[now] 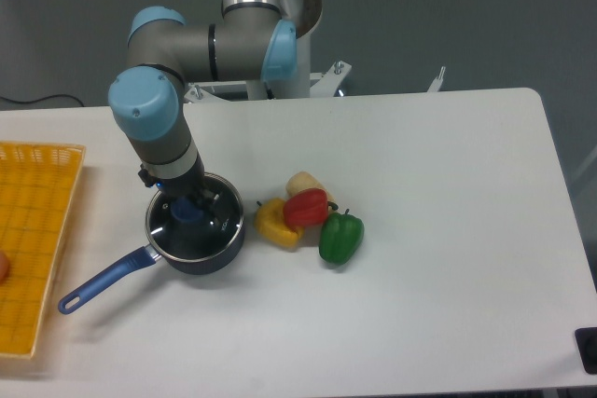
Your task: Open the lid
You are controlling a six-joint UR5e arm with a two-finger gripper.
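The round dark glass lid with a metal rim sits on the dark blue saucepan, whose long blue handle points to the lower left. The lid's blue knob is at its centre. My gripper hangs straight down over the lid, with its fingers on either side of the knob. The wrist hides the fingertips, so I cannot tell whether they press on the knob.
A yellow pepper, a red pepper, a green pepper and a pale vegetable lie just right of the pan. An orange basket stands at the left table edge.
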